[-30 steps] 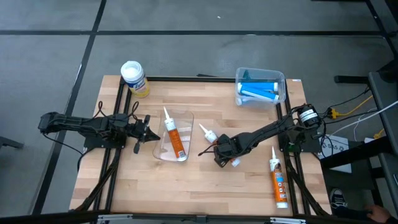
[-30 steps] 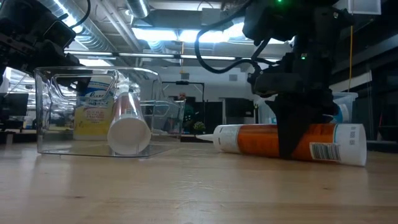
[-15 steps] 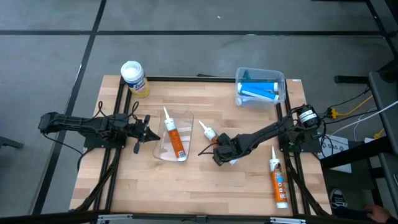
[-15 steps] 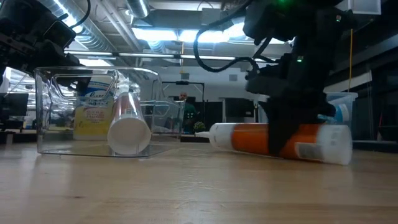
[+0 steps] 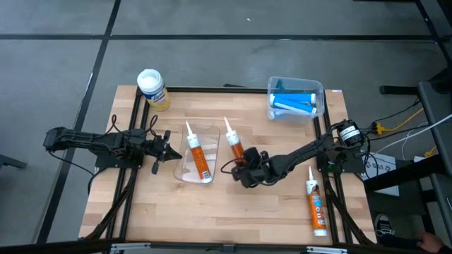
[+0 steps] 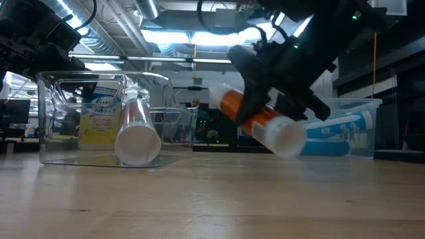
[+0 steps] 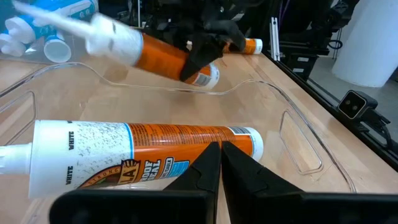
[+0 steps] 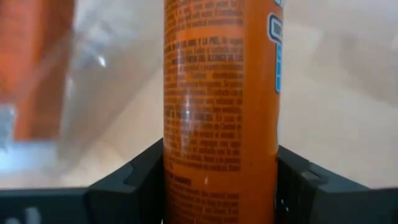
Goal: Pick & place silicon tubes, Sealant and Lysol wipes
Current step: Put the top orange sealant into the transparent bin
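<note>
Lifted off the bench since a second ago, the orange tube (image 5: 234, 144) now hangs tilted in the right gripper (image 5: 248, 169), whose fingers (image 8: 130, 180) clamp its body; before, it lay flat near the bench middle. It has also swung toward the clear tray (image 5: 212, 131), nozzle pointing to the far edge.

Judging by this, the step in hand is carrying this tube to the tray, where a second tube (image 5: 197, 156) already lies. The next move calls for travel over the tray's near wall, then a lowering beside that tube before release.

The left gripper (image 5: 171, 152) waits at the tray's left side, fingers (image 7: 205, 171) closed on nothing. The Lysol wipes (image 5: 152, 88) stand at the far-left corner. A bin (image 5: 318, 90) with blue tubes sits near the far-right corner, and a third tube (image 5: 315, 203) lies along the right edge.

The bench (image 5: 275, 219) is pale wood in a black frame; beyond it is a grey floor, a dim workshop with ceiling lights and ducts.
</note>
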